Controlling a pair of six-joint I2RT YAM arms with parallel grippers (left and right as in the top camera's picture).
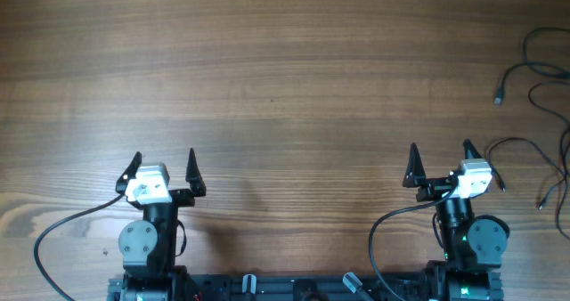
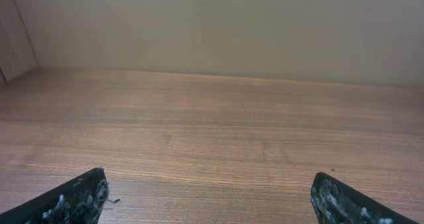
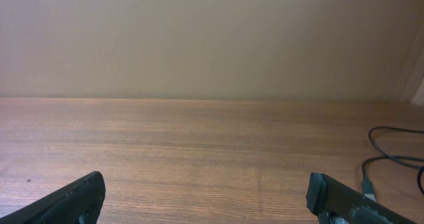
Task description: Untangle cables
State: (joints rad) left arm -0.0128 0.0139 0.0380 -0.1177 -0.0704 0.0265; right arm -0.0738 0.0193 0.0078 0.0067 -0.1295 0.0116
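Several thin black cables [image 1: 543, 69] lie in loose strands at the table's far right edge, one with a small silver-tipped plug [image 1: 499, 96]. The right wrist view catches a piece of the cables [image 3: 391, 159] at its right side. My left gripper [image 1: 163, 167] stands open near the front left, nothing between its fingers, and far from the cables. My right gripper [image 1: 440, 161] stands open at the front right, with the nearest strand [image 1: 521, 142] just to its right. Through the left wrist view I see only bare wood between the fingertips [image 2: 86, 191].
The wooden table [image 1: 285, 69] stretches across the whole view. Thicker black arm cables [image 1: 62, 225] loop beside each arm base at the front edge. A pale wall [image 3: 212, 38] rises behind the table's far edge.
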